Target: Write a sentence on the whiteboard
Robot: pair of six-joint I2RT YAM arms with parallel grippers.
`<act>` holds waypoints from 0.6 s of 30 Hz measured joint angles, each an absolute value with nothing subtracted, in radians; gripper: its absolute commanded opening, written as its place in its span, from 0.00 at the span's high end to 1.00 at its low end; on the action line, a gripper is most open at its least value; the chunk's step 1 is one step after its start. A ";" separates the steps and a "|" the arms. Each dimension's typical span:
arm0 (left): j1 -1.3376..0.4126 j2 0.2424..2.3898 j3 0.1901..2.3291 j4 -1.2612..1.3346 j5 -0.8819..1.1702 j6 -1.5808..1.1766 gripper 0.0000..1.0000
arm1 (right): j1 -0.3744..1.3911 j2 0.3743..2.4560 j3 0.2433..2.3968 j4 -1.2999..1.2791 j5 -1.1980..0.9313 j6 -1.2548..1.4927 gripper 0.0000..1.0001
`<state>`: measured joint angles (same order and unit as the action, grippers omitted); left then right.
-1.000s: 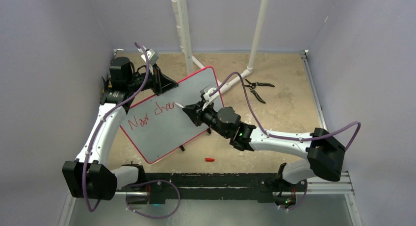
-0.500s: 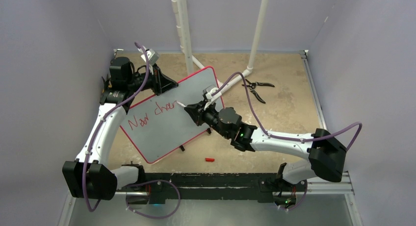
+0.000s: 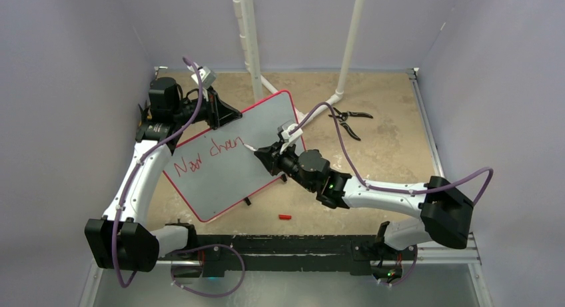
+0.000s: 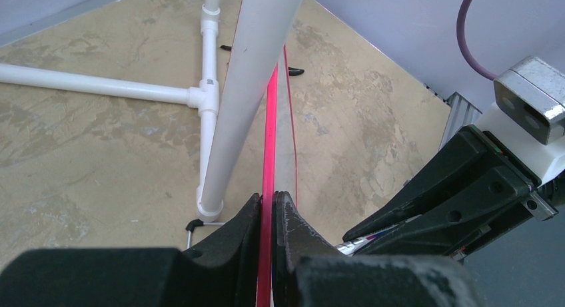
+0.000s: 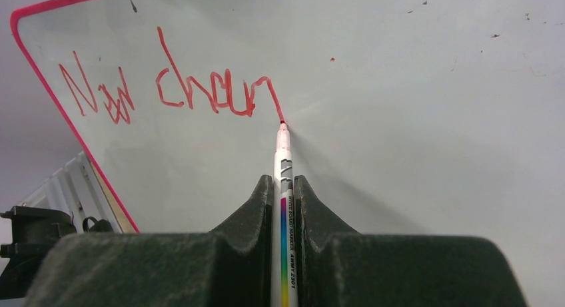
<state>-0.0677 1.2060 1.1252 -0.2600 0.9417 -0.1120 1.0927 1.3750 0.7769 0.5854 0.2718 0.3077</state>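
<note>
Finishing the "n": sentence [image 5: 200,94] now reads "New chan", one stroke more than a second ago.
Right jaws pinch marker [image 5: 283,150], tip on whiteboard [image 3: 220,180]; left jaws clamp its rim, board propped on bench [image 3: 386,154].

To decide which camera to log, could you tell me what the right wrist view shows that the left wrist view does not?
Only the right wrist: the unfinished red sentence, reading roughly "New chan", and the tip of the marker touching the whiteboard. Only the left wrist: how the left gripper clamps the red rim, the white pipe frame and the tan table. Both: the whiteboard, face-on versus edge-on, and the right gripper holding the marker.
</note>
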 measured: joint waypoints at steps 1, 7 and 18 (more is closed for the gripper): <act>-0.068 1.206 1.125 -0.260 0.942 -0.112 1.00 | 1.093 1.374 0.777 0.584 0.272 0.307 1.00; -0.068 1.206 1.125 -0.260 0.942 -0.112 1.00 | 1.092 1.373 0.777 0.583 0.270 0.307 1.00; -0.068 1.206 1.120 -0.250 0.944 -0.112 1.00 | 1.092 1.318 0.777 0.544 0.220 0.305 1.00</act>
<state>-0.0677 1.2060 1.1198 -0.2497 0.9436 -0.1123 1.0924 1.3182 0.7769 0.5438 0.2195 0.3050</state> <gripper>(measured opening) 0.078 0.115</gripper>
